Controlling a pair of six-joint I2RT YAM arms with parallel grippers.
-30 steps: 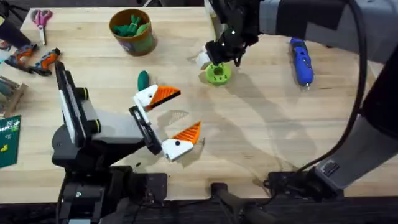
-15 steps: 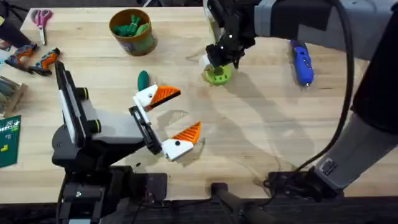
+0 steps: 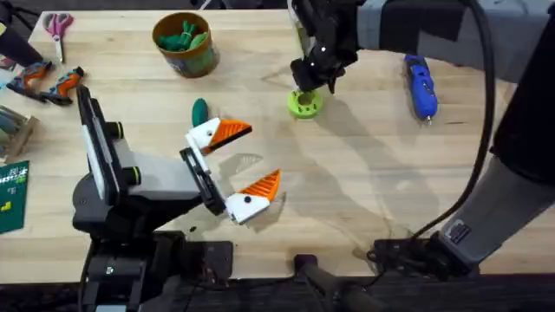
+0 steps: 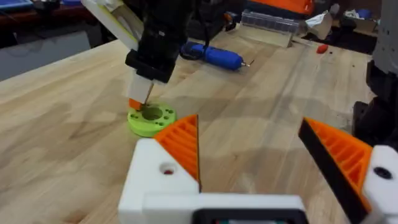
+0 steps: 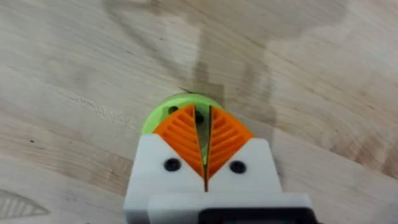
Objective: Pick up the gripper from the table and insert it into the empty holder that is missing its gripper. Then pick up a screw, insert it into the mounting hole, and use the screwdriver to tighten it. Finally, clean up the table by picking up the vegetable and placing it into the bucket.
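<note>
The right jaws are pressed almost together, right over the green disc [image 3: 303,106] with holes. Only a thin slit shows between the orange fingers [image 5: 180,134]. I cannot tell if a screw is pinched in there. A screw would be tiny, hard and slippery, so it needs a firm pinch on its top end.

The left jaws are spread wide and hold nothing.

The pod [image 3: 199,111] lies on the table [image 3: 364,173], just beside the left jaws. It looks light and smooth, and maybe a bit squashy. A soft pinch across its middle should work.

The screwdriver [image 3: 420,85] lies far over on the right side. It looks stiff and heavier, and round, so it could roll. Grab it around its fat blue body.

The bucket [image 3: 186,62] stands upright at the back of the table, with green things already inside.
</note>
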